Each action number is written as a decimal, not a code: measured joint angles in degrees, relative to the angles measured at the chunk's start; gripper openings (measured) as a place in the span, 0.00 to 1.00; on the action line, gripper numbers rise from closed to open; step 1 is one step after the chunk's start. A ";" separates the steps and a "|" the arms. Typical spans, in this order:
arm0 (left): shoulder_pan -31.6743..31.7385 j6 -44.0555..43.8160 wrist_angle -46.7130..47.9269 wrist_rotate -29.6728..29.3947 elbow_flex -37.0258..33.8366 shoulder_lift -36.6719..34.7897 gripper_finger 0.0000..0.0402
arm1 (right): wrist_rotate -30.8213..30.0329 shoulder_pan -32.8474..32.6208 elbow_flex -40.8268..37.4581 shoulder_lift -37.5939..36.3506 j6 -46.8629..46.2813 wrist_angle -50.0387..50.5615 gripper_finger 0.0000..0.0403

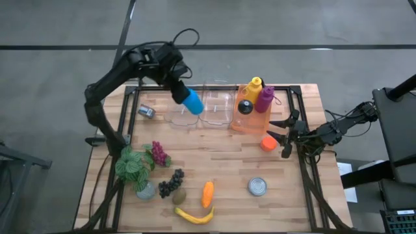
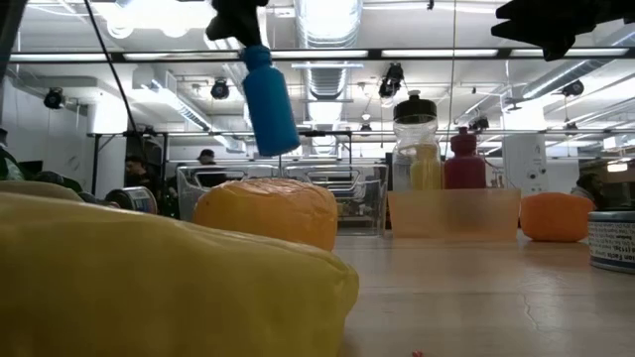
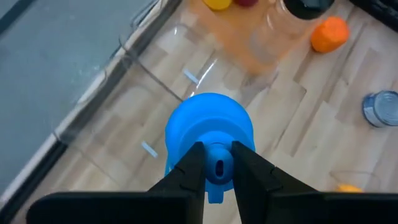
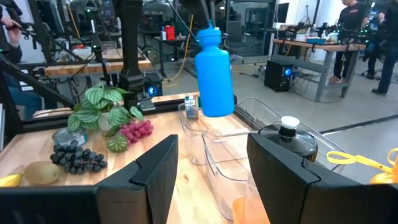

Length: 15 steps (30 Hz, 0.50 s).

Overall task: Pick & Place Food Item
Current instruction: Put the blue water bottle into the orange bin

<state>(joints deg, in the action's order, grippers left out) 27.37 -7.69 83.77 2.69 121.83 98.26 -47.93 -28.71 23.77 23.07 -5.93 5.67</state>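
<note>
Blue bottle (image 1: 192,102) is held off the table by the left gripper (image 3: 217,167), fingers clamped on its cap end, body hanging down over the clear bin (image 1: 184,114) at the back of the table. In the low view the bottle (image 2: 269,99) is seen well above the bin rim, slightly tilted.

Step judged: carry done, placement pending. The orange bin (image 1: 252,117) beside it is already filled with three bottles; a second clear bin (image 1: 218,107) sits between the two.

Next move, as judged: bottle to be lowered inside the clear bin walls, base first, tilt corrected, then released. Risk: the rim gets clipped if the descent is off-centre.

Right gripper (image 4: 211,168) is parked at the table's right edge near the orange fruit (image 1: 268,143), fingers apart, nothing held.
</note>
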 joint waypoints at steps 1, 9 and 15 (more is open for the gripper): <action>0.41 0.78 -0.07 0.24 0.80 1.01 0.14 | -0.01 -0.02 0.00 0.00 0.02 -0.02 0.47; 2.40 8.25 -2.80 0.36 4.99 5.20 0.14 | 0.01 -0.01 0.00 0.00 0.04 -0.02 0.47; 2.46 10.12 -5.51 1.18 4.47 5.47 0.14 | 0.01 -0.02 0.00 0.00 0.01 -0.02 0.47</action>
<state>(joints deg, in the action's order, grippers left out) 29.82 2.44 78.26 3.87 126.30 103.73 -47.92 -28.72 23.77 23.07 -5.92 5.65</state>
